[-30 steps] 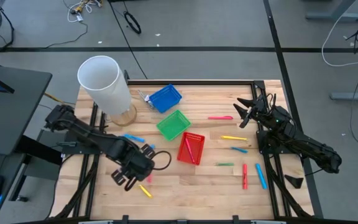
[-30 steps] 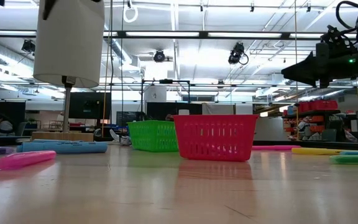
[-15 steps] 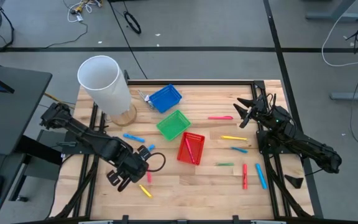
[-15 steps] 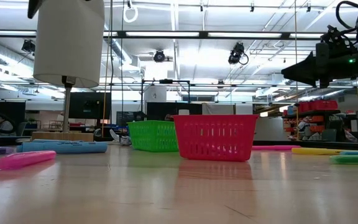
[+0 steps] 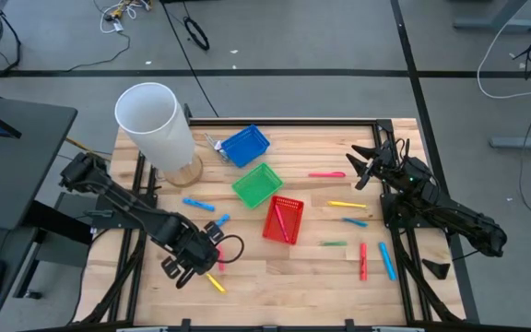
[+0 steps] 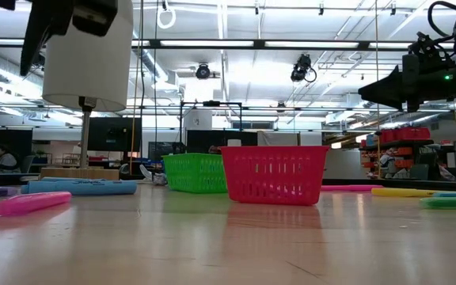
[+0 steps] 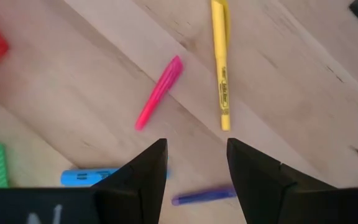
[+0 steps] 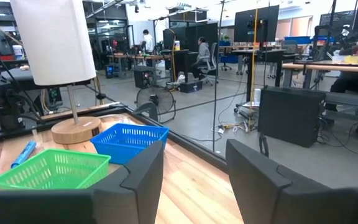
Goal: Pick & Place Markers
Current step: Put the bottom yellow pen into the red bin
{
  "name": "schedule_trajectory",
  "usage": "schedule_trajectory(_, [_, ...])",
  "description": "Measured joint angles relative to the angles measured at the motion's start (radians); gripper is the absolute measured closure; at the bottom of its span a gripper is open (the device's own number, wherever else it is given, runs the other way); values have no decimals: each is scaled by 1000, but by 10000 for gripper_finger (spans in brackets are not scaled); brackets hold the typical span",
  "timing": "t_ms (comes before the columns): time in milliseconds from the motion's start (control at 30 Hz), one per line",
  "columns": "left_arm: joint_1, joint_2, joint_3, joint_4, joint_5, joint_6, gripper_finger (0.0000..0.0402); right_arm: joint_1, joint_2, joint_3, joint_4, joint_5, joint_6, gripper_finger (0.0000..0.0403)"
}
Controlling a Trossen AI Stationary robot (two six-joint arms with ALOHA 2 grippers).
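**Markers lie scattered on a wooden table in an open workshop**

The table is pale wood planks inside a dark frame, standing on a grey floor crossed by black cables. Three mesh baskets sit in a diagonal row near its middle: a blue basket farthest, a green basket next, and a red basket nearest, with a red marker lying inside it. A white lamp on a round wooden base stands at the far left corner.

The markers are spread flat over the boards: pink, yellow, blue, green and red ones to the right of the baskets, and blue, pink, yellow and purple ones to the left.

The left gripper hangs above the near left part of the table, fingers apart and empty, over a pink marker and a yellow marker. The right gripper waits at the far right edge, fingers apart, holding nothing.

Behind the table, the room is a bright hall with strip lights, desks, monitors and people seated far off.
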Motion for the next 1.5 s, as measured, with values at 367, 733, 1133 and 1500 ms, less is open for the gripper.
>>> schedule_trajectory(367, [-29,113,-15,87,19,-31,227,0,0,0,0,0,0,227])
schedule_trajectory(733, [-66,218,-15,185,48,-73,227,0,0,0,0,0,0,227])
schedule_trajectory(1133, [-57,331,-14,248,113,-76,227,0,0,0,0,0,0,227])
schedule_trajectory(1500, [-58,379,-11,282,106,-76,227,0,0,0,0,0,0,227])
